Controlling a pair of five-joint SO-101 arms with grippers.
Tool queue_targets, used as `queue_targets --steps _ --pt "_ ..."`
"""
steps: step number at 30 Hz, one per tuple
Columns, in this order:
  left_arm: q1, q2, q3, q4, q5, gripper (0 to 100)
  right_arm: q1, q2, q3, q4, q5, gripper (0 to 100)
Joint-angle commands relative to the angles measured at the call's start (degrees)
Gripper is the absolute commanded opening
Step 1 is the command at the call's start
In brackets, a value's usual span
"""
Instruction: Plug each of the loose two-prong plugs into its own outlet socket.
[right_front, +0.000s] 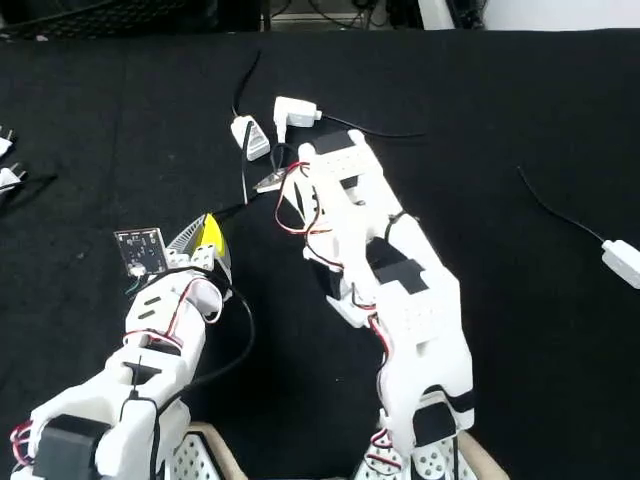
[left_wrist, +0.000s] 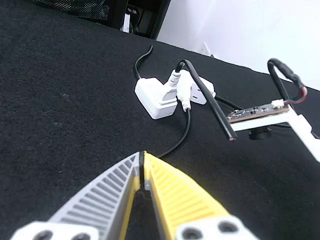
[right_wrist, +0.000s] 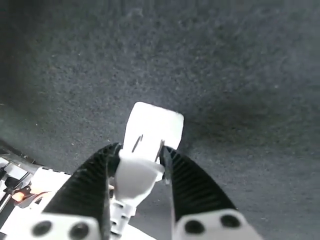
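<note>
My right gripper (right_wrist: 140, 150) is shut on a white two-prong plug (right_wrist: 136, 175). Its prongs point at a white outlet socket (right_wrist: 154, 124) and touch its face; how deep they sit I cannot tell. That socket (right_front: 295, 111) lies near the middle of the black table (right_front: 480, 120), under the right arm (right_front: 345, 200). At the back centre a second white socket (left_wrist: 154, 98) has a plug (left_wrist: 172, 81) with a black cord in it. My left gripper (left_wrist: 143, 159) is shut on a thin black cord, low over the table short of that second socket.
Two loose plugs (right_front: 6, 165) lie at the table's left edge. A white socket (right_front: 621, 261) on a thin black cord lies at the right edge. The left arm's black cable (right_front: 240, 340) loops between the two arms.
</note>
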Motion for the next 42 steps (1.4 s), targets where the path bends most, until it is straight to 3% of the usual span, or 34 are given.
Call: queue_targets --steps 1,8,14,28,42 --pt "0.75 -0.26 0.84 0.18 -0.09 3 -1.14 3.47 -0.84 0.44 -0.7 1.5" --pt "0.75 -0.26 0.84 0.18 -0.09 3 -1.32 0.84 -0.31 0.53 -0.7 1.8" --pt "0.75 -0.26 0.84 0.18 -0.09 3 -1.14 0.48 -0.31 0.53 -0.88 14.5" --pt "0.75 -0.26 0.84 0.26 -0.09 3 -1.05 -5.05 0.66 0.53 -0.79 14.5" --pt "0.66 -0.26 0.84 0.26 -0.09 3 -1.32 -20.79 14.81 0.53 -0.62 14.5"
